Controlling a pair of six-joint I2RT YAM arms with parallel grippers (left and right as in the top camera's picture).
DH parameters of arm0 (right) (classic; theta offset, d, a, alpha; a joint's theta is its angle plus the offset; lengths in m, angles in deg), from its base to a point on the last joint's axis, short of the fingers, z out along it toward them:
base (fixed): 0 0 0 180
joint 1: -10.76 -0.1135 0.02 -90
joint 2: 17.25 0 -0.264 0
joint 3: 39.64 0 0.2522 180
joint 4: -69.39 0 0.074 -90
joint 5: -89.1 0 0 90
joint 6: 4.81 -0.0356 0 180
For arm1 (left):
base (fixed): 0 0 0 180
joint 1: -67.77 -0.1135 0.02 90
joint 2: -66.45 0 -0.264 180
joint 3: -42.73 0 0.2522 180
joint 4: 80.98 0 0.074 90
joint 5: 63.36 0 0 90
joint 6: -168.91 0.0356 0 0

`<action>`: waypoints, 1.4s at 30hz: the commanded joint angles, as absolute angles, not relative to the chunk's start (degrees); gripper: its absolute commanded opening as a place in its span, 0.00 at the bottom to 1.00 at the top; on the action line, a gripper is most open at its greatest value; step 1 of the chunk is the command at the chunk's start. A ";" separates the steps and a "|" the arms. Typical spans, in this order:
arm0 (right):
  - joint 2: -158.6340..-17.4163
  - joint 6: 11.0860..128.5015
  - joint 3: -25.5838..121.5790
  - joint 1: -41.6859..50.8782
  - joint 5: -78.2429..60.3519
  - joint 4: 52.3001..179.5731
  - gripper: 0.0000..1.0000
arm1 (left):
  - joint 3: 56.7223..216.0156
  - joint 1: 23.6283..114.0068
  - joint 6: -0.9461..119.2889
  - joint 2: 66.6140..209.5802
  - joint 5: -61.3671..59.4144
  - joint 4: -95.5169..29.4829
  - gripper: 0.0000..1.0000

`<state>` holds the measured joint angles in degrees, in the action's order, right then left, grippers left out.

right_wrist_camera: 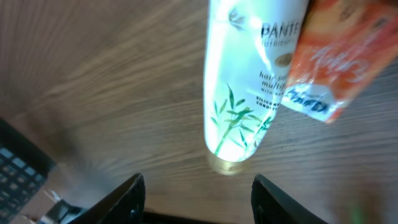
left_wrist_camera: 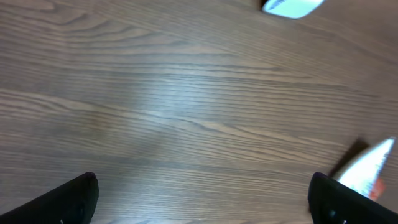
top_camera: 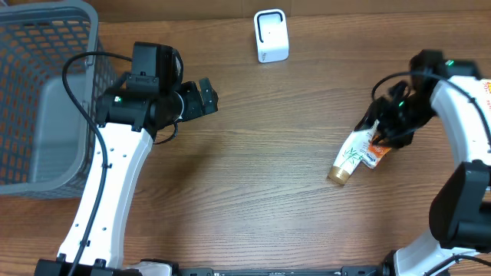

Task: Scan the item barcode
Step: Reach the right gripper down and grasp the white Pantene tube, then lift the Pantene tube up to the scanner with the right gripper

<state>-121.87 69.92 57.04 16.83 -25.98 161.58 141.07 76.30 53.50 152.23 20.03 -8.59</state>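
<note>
Mock checkout bench: scanner [top_camera: 271, 36], basket [top_camera: 77, 46]

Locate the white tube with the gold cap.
Overhead, the tube lies on the right of the table, an orange packet overlapping it, by the right gripper.

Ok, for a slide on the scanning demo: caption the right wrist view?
A white tube with an orange packet overlapping it lies on the wooden table, beyond the open right end effector.

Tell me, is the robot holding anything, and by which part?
Nothing is held. The left gripper and right gripper are open; the tube and orange packet lie on the table.
</note>
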 commanded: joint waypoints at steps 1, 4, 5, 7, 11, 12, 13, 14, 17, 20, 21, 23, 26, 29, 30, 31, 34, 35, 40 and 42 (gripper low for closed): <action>-121.72 68.39 50.94 16.45 -27.71 158.02 0.56 | 141.22 76.48 54.50 153.34 22.76 -8.59 1.00; -121.72 67.08 47.22 16.45 -26.59 154.02 0.59 | 141.22 76.48 54.50 153.34 22.76 -8.81 1.00; -121.72 66.67 46.48 16.45 -26.14 152.97 0.59 | 141.22 76.48 54.50 153.34 22.76 -8.72 1.00; -121.72 66.69 44.99 16.43 -25.09 150.61 0.62 | 141.22 76.48 54.50 153.34 22.76 -8.74 1.00; -121.72 66.71 42.92 16.43 -24.93 147.05 0.66 | 141.22 76.48 54.53 153.34 22.76 -8.74 1.00; -121.74 66.71 42.52 16.43 -24.91 146.18 0.66 | 141.24 76.48 54.50 153.34 22.78 -8.77 1.00; -121.76 66.71 42.04 16.43 -24.91 145.06 0.66 | 141.22 76.48 54.50 153.34 22.78 -8.74 1.00; -121.78 66.49 41.56 16.43 -24.96 143.97 0.66 | 141.22 76.48 54.50 153.34 22.78 -8.74 1.00; -121.78 65.07 40.25 16.43 -25.00 141.24 0.68 | 141.22 76.48 54.50 153.34 22.76 -8.77 1.00; -121.78 64.79 39.20 16.32 -26.14 138.42 0.61 | 141.22 76.46 54.50 153.34 22.76 -8.74 1.00; -121.78 64.79 39.05 16.21 -27.14 137.50 0.56 | 141.22 76.48 54.50 153.34 22.78 -8.77 1.00; -121.78 64.79 39.05 15.62 -28.41 135.92 0.49 | 141.22 76.48 54.50 153.34 22.78 -8.74 1.00; -121.78 64.79 39.05 13.59 -28.63 133.83 0.48 | 141.22 76.48 54.50 153.34 22.76 -8.74 1.00; -121.78 64.81 39.05 10.77 -28.30 131.31 0.49 | 141.22 76.48 54.50 153.34 22.78 -8.77 1.00; -121.78 64.77 39.05 9.81 -27.38 130.31 0.51 | 141.22 76.48 54.50 153.34 22.76 -8.77 1.00; -121.78 64.72 39.05 8.69 -25.83 129.19 0.54 | 141.22 76.48 54.50 153.34 22.78 -8.74 1.00; -121.78 59.22 39.05 5.50 -16.82 128.03 0.59 | 141.22 76.46 54.50 153.34 22.78 -8.77 1.00; -121.78 57.73 39.05 5.13 -15.10 128.23 0.59 | 141.22 76.46 54.50 153.34 22.76 -8.77 1.00; -121.85 54.78 39.00 4.83 -13.00 128.67 0.59 | 141.22 76.46 54.50 153.34 22.78 -8.77 1.00; -121.85 52.85 38.85 4.80 -10.84 129.30 0.57 | 141.22 76.52 54.50 153.34 22.76 -8.74 1.00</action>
<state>-121.89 57.36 39.27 4.72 -16.08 128.89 141.07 76.30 53.63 153.10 22.21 -8.55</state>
